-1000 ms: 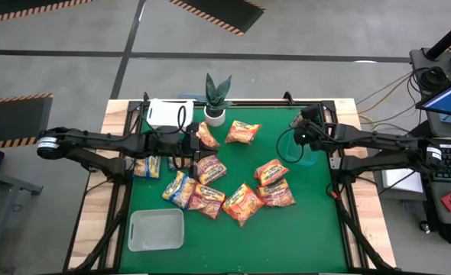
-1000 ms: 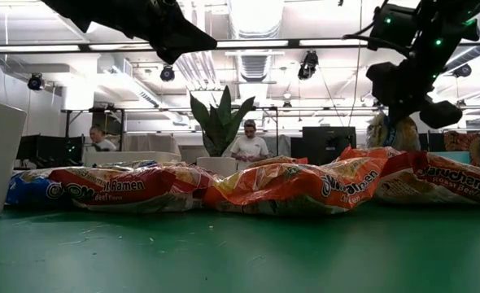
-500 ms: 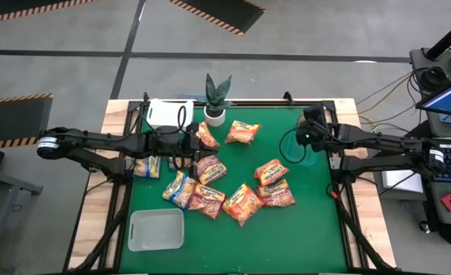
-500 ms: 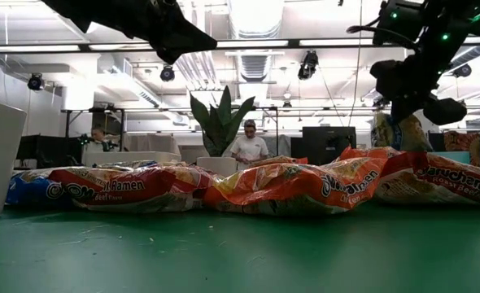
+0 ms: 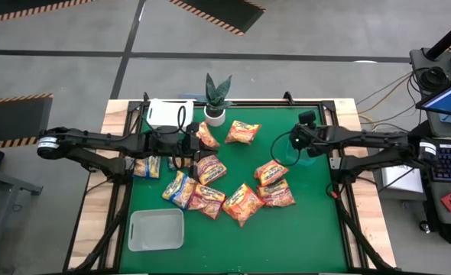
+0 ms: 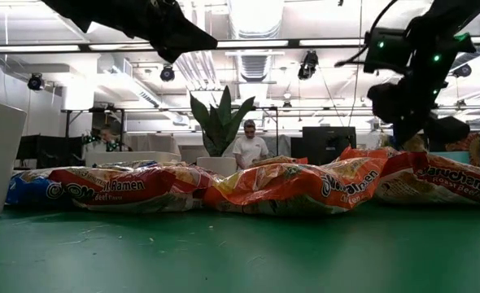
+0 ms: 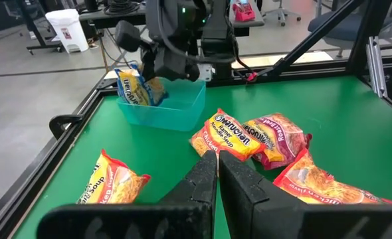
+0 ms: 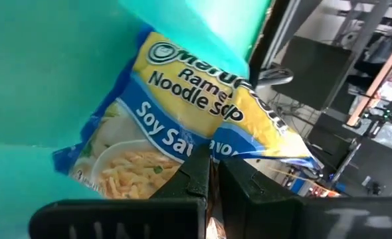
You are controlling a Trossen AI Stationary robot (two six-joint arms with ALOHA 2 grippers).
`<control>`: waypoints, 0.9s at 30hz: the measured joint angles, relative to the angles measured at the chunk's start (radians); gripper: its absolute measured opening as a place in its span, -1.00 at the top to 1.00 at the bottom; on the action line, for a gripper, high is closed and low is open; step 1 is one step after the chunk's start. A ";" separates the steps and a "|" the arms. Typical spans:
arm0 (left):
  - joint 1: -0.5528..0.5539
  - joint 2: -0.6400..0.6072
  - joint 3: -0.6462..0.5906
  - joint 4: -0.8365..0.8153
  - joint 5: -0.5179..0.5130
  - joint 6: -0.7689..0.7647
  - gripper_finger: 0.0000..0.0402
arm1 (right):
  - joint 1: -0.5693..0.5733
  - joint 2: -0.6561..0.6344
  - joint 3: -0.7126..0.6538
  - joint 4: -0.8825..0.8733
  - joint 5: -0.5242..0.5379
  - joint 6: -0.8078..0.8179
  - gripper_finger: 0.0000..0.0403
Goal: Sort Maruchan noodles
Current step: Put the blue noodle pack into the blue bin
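Note:
Several Maruchan noodles packets (image 5: 243,202), orange-red and red, lie flat in a loose heap on the green mat (image 5: 317,229). One blue-and-yellow packet (image 7: 137,86) hangs inside a teal bin (image 7: 173,114) at the mat's far right, with my right gripper (image 8: 211,166) shut on it above the bin (image 5: 302,153). My left gripper (image 7: 217,167) hovers shut and holds nothing, above the packets at the far left of the heap (image 5: 197,141). My right gripper pinches the blue-and-yellow packet between its two fingers, at the packet's edge (image 8: 202,143). The fingers slant downward from the table's right side. The packet hangs tilted below them between the teal bin's walls; whether its lower end rests on the bin's floor, I cannot tell.
A white tray (image 5: 157,229) sits at the near left corner, a white container (image 5: 170,112) and a potted plant (image 5: 216,103) at the far edge. Bare green mat (image 5: 309,237) lies near right. People stand in the room beyond the table (image 6: 248,146).
My right gripper has sunk toward the teal bin and tipped further downward, shifting a little toward the table's near edge. The blue-and-yellow packet has gone down with it, lower into the bin.

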 joint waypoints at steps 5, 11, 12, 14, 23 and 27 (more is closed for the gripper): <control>0.000 0.000 0.000 0.000 0.000 -0.006 1.00 | 0.000 0.056 0.000 0.015 0.040 0.051 0.96; 0.000 0.000 0.000 0.000 0.000 -0.019 1.00 | 0.000 0.080 0.011 0.024 0.104 0.174 0.83; 0.000 0.000 0.000 0.001 0.000 -0.020 1.00 | 0.000 0.080 0.011 0.023 0.104 0.185 0.79; 0.000 0.000 0.000 0.000 0.000 -0.026 1.00 | 0.000 0.079 0.011 0.022 0.104 0.204 0.69; 0.000 0.000 -0.006 -0.023 0.000 -0.084 1.00 | 0.001 0.010 0.011 0.022 0.107 0.230 0.30; 0.000 0.000 -0.006 -0.053 0.000 -0.122 1.00 | 0.001 -0.029 0.040 0.011 0.107 0.251 0.21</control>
